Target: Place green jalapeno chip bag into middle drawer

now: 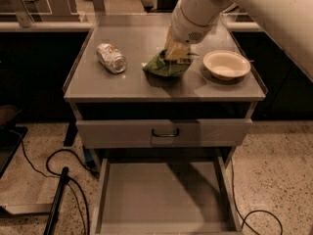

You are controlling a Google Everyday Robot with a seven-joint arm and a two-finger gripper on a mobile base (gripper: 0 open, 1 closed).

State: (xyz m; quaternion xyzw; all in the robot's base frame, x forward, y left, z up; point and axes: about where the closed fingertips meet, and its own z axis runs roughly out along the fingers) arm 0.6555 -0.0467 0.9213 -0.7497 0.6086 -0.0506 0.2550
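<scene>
The green jalapeno chip bag (165, 66) is at the middle of the cabinet top (127, 84), crumpled, with a dark shadow just under it. My gripper (176, 52) comes down from the upper right and is shut on the bag's top edge. The bag looks raised slightly off the surface. The middle drawer (161, 192) is pulled wide open below the front of the cabinet. Its flat grey floor is bare.
A crushed silver can (111, 58) lies left of the bag. A white bowl (226, 64) stands right of it. A closed drawer front with a dark loop handle (165, 132) sits above the open drawer. Black cables (54, 168) lie on the floor at left.
</scene>
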